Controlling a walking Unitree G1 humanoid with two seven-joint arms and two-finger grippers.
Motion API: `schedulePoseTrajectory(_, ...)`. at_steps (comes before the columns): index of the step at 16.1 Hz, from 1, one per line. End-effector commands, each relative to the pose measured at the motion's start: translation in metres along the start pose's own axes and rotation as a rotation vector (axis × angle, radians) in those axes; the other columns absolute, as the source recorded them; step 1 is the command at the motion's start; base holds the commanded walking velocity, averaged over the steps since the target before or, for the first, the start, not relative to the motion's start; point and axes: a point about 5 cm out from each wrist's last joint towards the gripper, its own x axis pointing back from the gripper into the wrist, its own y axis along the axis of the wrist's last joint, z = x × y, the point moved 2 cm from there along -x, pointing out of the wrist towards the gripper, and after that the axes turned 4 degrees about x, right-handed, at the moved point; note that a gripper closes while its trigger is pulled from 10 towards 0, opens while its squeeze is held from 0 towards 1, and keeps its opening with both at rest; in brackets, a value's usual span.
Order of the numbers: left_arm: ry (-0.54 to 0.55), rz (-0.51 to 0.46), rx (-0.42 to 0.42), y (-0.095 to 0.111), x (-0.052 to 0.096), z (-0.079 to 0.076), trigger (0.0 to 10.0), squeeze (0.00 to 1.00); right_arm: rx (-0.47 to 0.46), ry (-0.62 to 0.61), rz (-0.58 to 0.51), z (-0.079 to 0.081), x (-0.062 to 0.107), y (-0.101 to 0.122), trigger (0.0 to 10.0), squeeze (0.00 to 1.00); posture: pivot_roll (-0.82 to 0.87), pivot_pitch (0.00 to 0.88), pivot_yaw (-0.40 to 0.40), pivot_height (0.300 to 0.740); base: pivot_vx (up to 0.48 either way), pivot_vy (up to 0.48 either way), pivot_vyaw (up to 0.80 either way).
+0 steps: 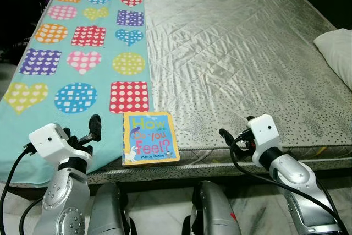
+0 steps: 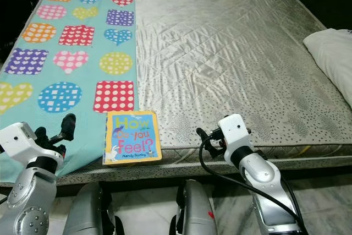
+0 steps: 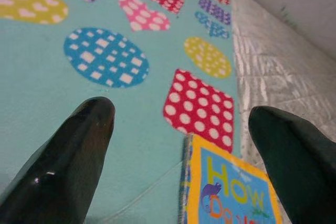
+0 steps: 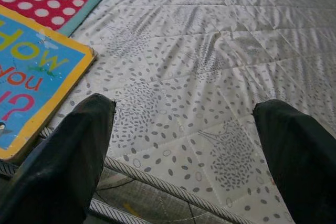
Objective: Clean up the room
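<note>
A children's board book (image 1: 150,137) with a yellow border and blue cover reading "How Do You Feel?" lies flat at the near edge of the bed (image 1: 231,53). It shows in the left wrist view as the book (image 3: 231,192) and in the right wrist view as the book (image 4: 31,72). My left gripper (image 1: 91,130) is open, low over the teal patterned mat (image 1: 82,48), just left of the book. My right gripper (image 1: 234,136) is open at the mattress edge, right of the book. Neither touches it.
The grey quilted mattress (image 2: 220,42) spreads ahead. A white pillow (image 1: 336,53) rests at its right edge. The mat with coloured hearts and dotted shapes covers the bed's left strip. Pale floor (image 1: 165,207) shows below, beside my legs.
</note>
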Motion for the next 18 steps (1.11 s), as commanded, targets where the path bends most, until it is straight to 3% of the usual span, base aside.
schedulePoseTrajectory(1,0.038,0.056,0.005,-0.009,0.001,0.009,10.0,0.00,0.016,-0.017,0.005,-0.006,0.003,-0.001,10.0,0.00,-0.13,0.161,-0.121,0.585,0.000,0.000,0.00)
schedulePoseTrajectory(3,0.061,0.169,0.057,-0.024,-0.009,0.023,10.0,0.00,0.031,-0.036,0.016,-0.011,0.007,-0.001,10.0,0.00,-0.14,0.171,-0.131,0.585,0.000,0.000,0.00)
schedulePoseTrajectory(5,0.044,0.207,0.061,-0.029,-0.014,0.024,10.0,0.00,0.037,-0.041,0.020,-0.013,0.009,-0.002,10.0,0.00,-0.15,0.176,-0.134,0.585,0.000,0.000,0.00)
schedulePoseTrajectory(7,-0.009,0.274,0.036,-0.037,-0.027,0.021,10.0,0.00,0.048,-0.051,0.025,-0.017,0.012,-0.001,10.0,0.00,-0.16,0.181,-0.136,0.585,0.000,0.000,0.00)
schedulePoseTrajectory(9,-0.068,0.305,0.025,-0.038,-0.042,0.009,10.0,0.00,0.045,-0.060,0.026,-0.019,0.016,-0.001,10.0,0.00,-0.17,0.187,-0.130,0.575,0.000,0.000,0.00)
schedulePoseTrajectory(16,-0.118,0.402,-0.001,-0.045,-0.047,0.009,10.0,0.00,0.035,-0.051,0.023,-0.014,0.016,-0.001,10.0,0.00,-0.17,0.186,-0.124,0.550,0.000,0.000,0.00)
schedulePoseTrajectory(18,-0.134,0.417,-0.002,-0.048,-0.053,0.006,10.0,0.00,0.034,-0.051,0.020,-0.015,0.017,0.000,10.0,0.00,-0.17,0.186,-0.123,0.520,0.000,0.000,0.00)
